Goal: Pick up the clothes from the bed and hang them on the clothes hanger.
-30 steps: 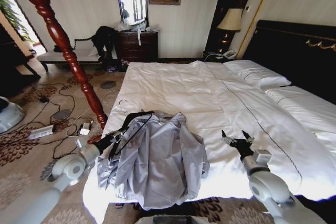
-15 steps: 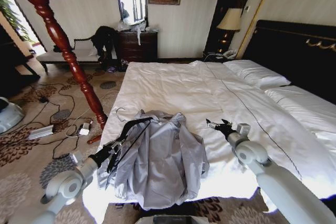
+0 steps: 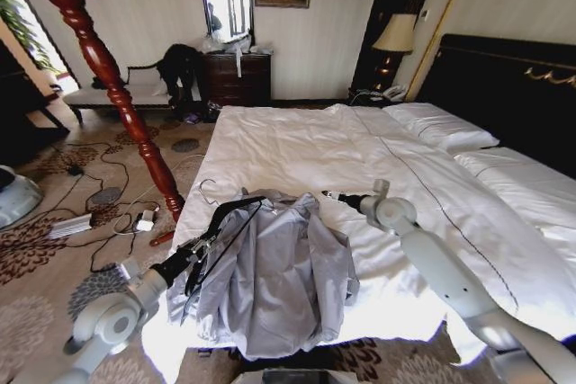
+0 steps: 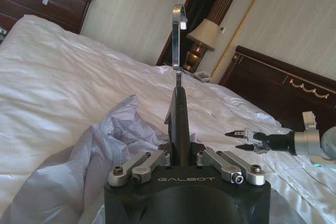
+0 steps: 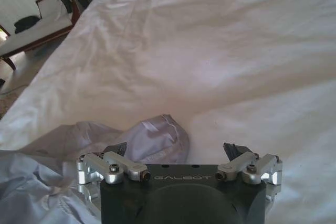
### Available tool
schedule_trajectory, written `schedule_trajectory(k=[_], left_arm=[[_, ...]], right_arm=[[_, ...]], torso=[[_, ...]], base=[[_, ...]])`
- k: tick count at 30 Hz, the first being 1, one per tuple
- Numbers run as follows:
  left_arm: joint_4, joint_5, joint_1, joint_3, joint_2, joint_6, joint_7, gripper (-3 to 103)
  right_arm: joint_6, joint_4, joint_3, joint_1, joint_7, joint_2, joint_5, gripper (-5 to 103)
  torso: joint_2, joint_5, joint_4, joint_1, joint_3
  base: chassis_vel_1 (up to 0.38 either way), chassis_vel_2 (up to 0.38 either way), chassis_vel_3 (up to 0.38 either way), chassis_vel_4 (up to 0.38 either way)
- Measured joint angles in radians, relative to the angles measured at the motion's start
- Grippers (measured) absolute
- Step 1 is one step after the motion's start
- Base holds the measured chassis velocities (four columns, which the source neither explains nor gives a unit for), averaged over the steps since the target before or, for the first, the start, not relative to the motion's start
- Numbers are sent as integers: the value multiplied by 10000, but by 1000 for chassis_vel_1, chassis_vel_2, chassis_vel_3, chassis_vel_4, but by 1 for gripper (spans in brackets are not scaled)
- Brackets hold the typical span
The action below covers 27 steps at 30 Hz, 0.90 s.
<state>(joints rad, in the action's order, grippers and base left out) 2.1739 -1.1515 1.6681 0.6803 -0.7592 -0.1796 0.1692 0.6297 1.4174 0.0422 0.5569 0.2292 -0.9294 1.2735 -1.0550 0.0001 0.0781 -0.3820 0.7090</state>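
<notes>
Right gripper [image 3: 331,195] nearer, fingers spread wide, empty, just beside shirt [image 3: 270,272] collar. Left gripper [image 3: 192,254] pinches clothes hanger [image 3: 225,213] at shirt's left shoulder.

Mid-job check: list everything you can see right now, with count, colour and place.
shirt: one, grey-blue, crumpled at the bed's foot.
hanger: one, dark with metal hook, over the shirt's left edge.
bed: one, white duvet.
pillows: two, white, at the dark headboard.
coat stand: one, red-brown wood, left of bed.
lamp: one, cream shade, behind the bed.
dresser: one, dark wood, far wall.
left gripper: shut on hanger.
right gripper: open, over the duvet beside the shirt.
</notes>
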Motion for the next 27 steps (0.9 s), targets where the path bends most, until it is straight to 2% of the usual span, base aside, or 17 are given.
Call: schedule_trajectory(k=[6,17,18,20,21,23,24,26,27], left_arm=[[30,22,139,64,-33,-8,28,15],[137,174,0,-435,-211,-44,-140,15],[148,174,70,-365,-206,-45,-136,15],[160,164,211,-183,-180,-45,-98,15],[160,164,211,-183,-180,-45,-98,15],[74,209,311,-56,-176,-46,-27,15],[74,209,311,-56,-176,-46,-27,15],[-84,365,327,-67,-208,-45,56,15],[-158,414,316,-106,-239,-46,70,15]], right_arm=[[-99,-875,-273,-188,-372,-241,-602,100],[117,-1915,-680,-727,-604,-900,-769,100],[118,-2039,-727,-745,-644,-932,-860,103],[118,-2185,-758,-744,-751,-946,-1016,94],[118,-2185,-758,-744,-751,-946,-1016,94],[119,-2281,-677,-688,-935,-972,-1191,84],[119,-2281,-677,-688,-935,-972,-1191,84],[118,-2338,-591,-647,-1036,-1028,-1269,73],[119,-2344,-561,-634,-1055,-1065,-1278,73]], torso=[[0,-1,1,1,-2],[0,-3,-5,0,-2],[0,-3,-4,1,-2],[-1,1,-2,2,-2],[-1,1,-2,2,-2],[0,-1,-1,2,-2],[0,-1,-1,2,-2],[-1,-2,0,2,-2],[0,-2,-1,2,-2]], base=[[0,0,0,0],[0,0,0,0],[0,0,0,0],[0,0,0,0],[0,0,0,0],[0,0,0,0],[0,0,0,0],[0,0,0,0],[0,0,0,0]])
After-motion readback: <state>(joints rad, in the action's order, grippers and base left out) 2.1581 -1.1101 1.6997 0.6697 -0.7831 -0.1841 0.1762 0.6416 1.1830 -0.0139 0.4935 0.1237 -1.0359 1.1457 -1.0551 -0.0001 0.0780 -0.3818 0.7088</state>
